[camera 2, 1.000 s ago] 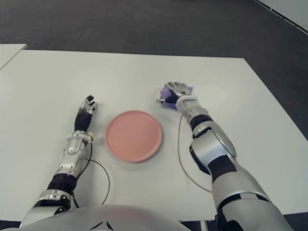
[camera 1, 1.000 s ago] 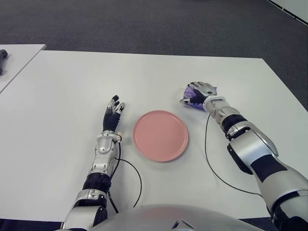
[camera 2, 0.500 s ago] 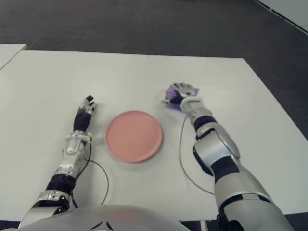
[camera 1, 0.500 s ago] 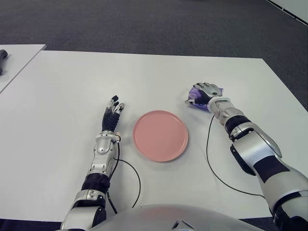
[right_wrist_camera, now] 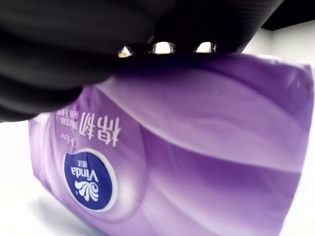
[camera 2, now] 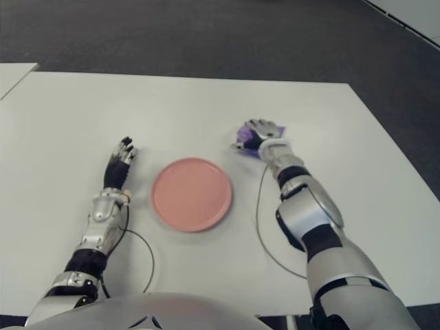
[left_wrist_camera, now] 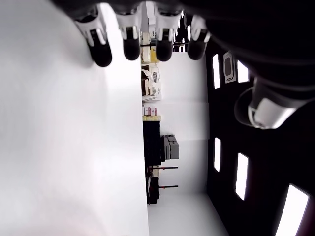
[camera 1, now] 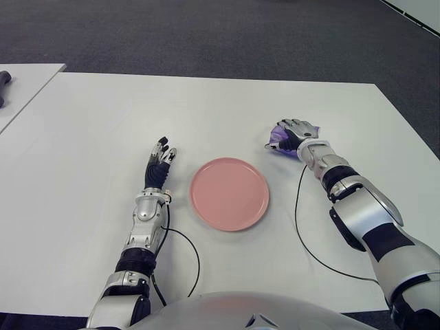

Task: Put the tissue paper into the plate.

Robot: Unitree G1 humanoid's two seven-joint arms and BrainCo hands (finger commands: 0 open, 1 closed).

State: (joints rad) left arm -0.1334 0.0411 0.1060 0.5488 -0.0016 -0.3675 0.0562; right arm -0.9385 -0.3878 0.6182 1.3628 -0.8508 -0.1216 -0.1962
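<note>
Right hand [camera 1: 294,131] open against purple tissue pack [right_wrist_camera: 187,147], pink plate [camera 1: 229,193] beside it, left hand [camera 1: 159,165] spread, empty.

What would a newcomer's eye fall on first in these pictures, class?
The pink plate at the middle of the white table stands out first, and it holds nothing. To its right and farther back, the right hand is open over a purple tissue pack. The left hand shows to the plate's left, fingers straight.
</note>
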